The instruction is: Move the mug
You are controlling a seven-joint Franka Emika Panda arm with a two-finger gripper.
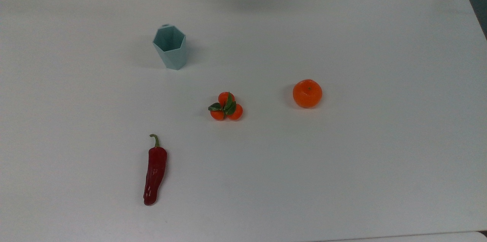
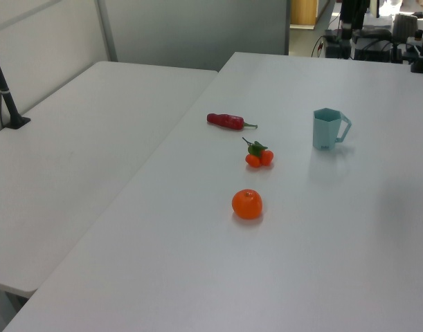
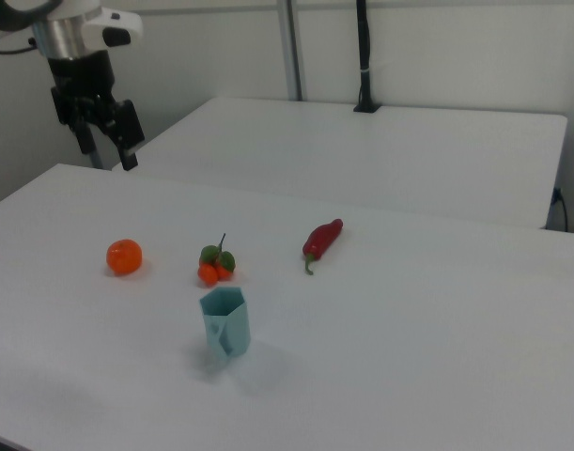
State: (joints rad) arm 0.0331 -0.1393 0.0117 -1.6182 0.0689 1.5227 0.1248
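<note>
- My gripper (image 3: pixel 106 150) is black, with two slim black fingers (image 3: pixel 128 157) hanging from a boxy black body.
- Above it sits my wrist (image 3: pixel 75 33): a grey metal collar under a white casing with a dark oval mark.
- A thin black cable runs from the white casing.
</note>
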